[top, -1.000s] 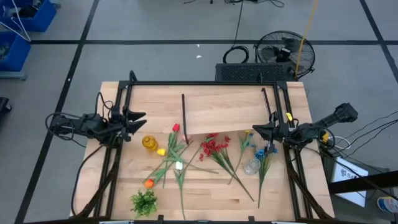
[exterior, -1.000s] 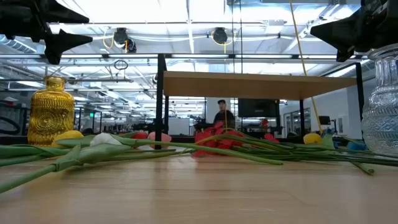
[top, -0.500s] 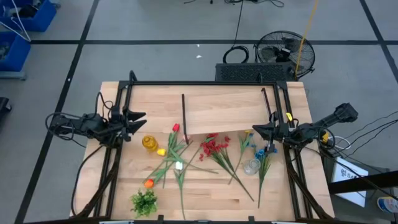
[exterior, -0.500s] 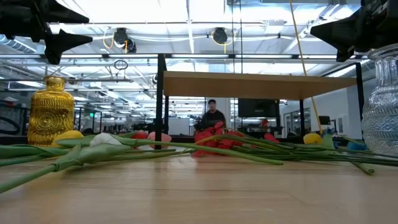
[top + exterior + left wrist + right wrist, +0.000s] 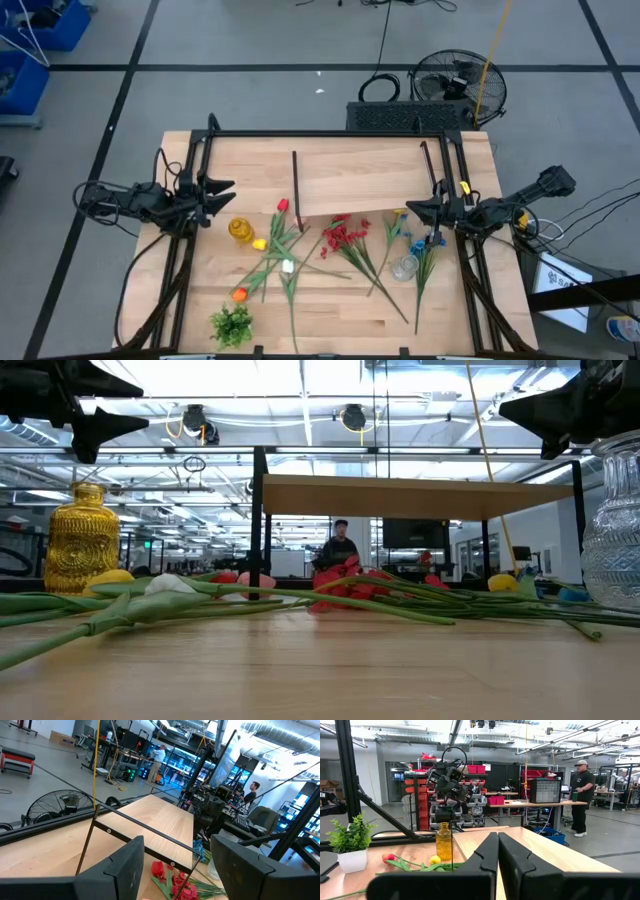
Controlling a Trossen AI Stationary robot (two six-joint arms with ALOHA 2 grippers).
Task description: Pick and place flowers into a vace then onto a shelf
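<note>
The flowers [image 5: 330, 250] lie loose on the tabletop: tulips to the left, a red berry spray [image 5: 343, 235] in the middle, blue blossoms [image 5: 425, 243] to the right. In the low view the flowers [image 5: 340, 588] lie flat below the shelf [image 5: 410, 495]. The shelf [image 5: 360, 178] stands on thin black legs behind them. A gold vase [image 5: 240, 230] and a clear glass vase [image 5: 404, 267] stand upright. My left gripper [image 5: 228, 192] hovers open above the table's left side, beside the gold vase. My right gripper [image 5: 408, 208] hovers shut at the right, above the blue blossoms.
A green leafy clump [image 5: 231, 325] in a white pot stands near the table's near-left corner. Black frame rails [image 5: 330, 134] run along the left, right and far edges. A floor fan [image 5: 458, 85] stands beyond the far edge. A person [image 5: 340, 545] shows in the room behind.
</note>
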